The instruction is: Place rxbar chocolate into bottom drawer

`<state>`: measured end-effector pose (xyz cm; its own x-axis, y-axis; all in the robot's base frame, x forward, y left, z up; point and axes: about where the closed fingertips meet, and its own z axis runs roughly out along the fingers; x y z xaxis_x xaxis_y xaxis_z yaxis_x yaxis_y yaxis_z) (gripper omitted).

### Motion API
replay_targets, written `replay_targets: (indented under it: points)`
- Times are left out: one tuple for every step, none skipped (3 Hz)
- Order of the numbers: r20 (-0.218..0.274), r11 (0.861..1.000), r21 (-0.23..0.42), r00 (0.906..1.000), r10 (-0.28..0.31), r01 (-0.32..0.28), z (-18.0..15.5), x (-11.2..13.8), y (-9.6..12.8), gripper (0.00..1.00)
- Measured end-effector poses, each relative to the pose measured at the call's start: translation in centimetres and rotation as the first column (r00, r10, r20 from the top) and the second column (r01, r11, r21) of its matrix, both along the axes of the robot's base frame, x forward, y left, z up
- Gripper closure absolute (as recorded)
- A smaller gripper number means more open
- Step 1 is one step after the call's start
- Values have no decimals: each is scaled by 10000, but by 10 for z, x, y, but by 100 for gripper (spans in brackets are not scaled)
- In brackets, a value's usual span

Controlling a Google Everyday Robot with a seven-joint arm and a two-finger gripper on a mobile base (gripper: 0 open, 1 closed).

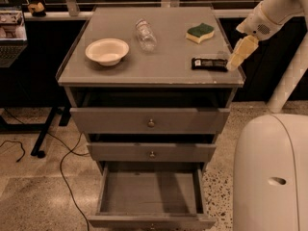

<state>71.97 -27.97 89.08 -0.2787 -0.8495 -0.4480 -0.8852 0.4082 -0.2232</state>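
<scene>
Rxbar chocolate [209, 64]: flat black bar, white patch near its left end, lying at the table's [163, 61] front right.
Claw [239, 54]: just right of the bar; you cannot tell its opening.
Bottom drawer [151, 194]: pulled open.
</scene>
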Motion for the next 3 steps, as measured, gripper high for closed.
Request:
replay_targets:
  points:
    - [11, 9995, 247, 9998, -210, 210, -2, 1, -2, 0]
    - [-59, 9987, 510, 10000, -28, 31, -8, 6, 10, 0]
    - [-316, 9968, 776, 9992, 234, -209, -20, 7, 23, 0]
